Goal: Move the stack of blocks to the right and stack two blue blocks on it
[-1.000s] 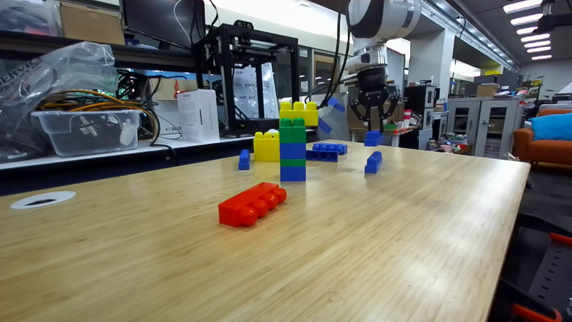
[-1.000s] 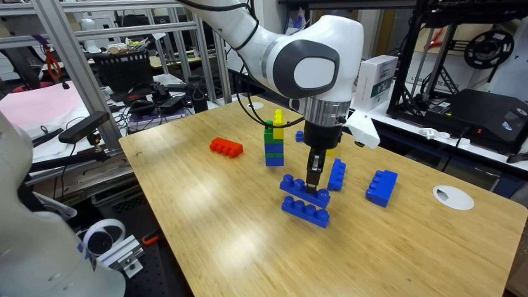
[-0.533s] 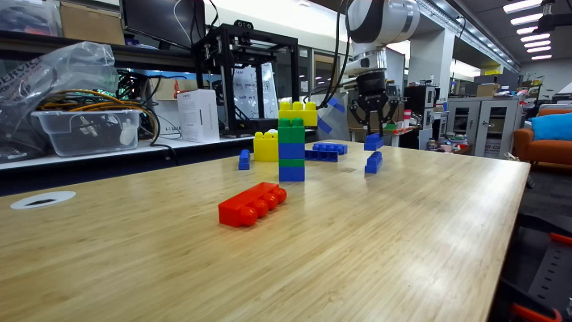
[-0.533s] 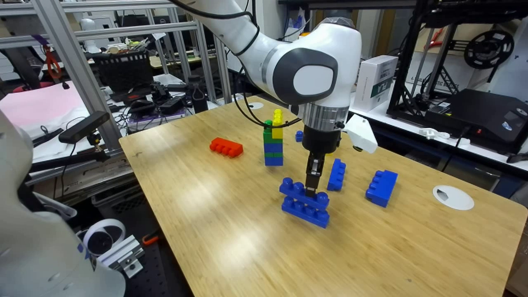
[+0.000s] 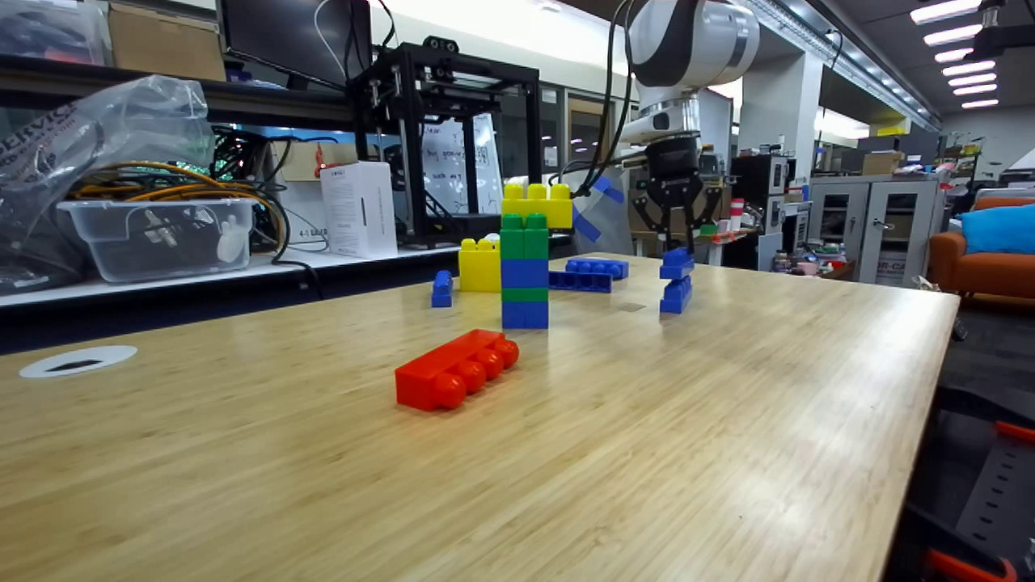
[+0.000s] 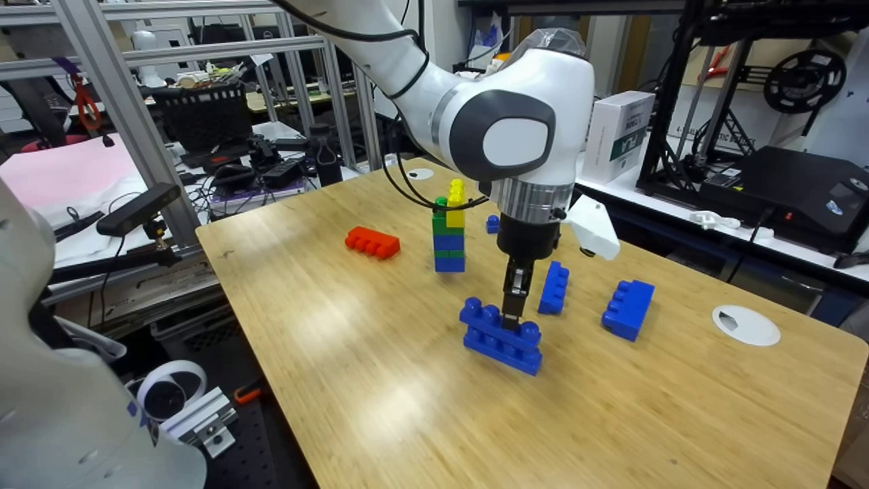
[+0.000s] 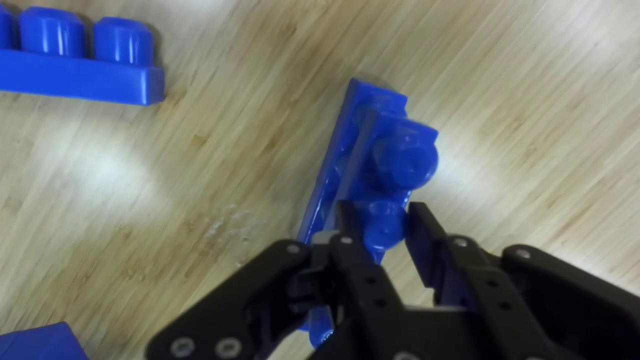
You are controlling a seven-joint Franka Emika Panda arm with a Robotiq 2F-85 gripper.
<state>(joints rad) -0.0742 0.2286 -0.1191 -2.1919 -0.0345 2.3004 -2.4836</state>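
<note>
Over the pale wood-grained tabletop [image 6: 611, 407], your black two-fingered gripper [image 7: 383, 217] points down with its jaws only narrowly apart, one finger on each long side of a long blue studded plastic toy brick [image 5: 678, 265]. You have hold of it near its middle, studs up; in the wrist view one stud shows between the fingertips. Directly beneath, a second blue studded plastic toy brick [image 6: 502, 355] sits on the tabletop, studs up, almost parallel. In the wrist view its edge shows along the left of your held brick and past that brick's far end. You cannot tell from these views whether the two touch. Upright tower of studded plastic toy bricks [image 5: 525, 273], blue and green with yellow uppermost: stands on the tabletop well apart from your gripper, to its left in both exterior views. Near the tower, a long red studded plastic brick [image 5: 449, 368] lies on its side. Right of your gripper in an exterior view: a slim blue studded plastic brick [image 6: 555, 288], near it, and a broad blue studded plastic brick [image 6: 630, 309], farther off.
</note>
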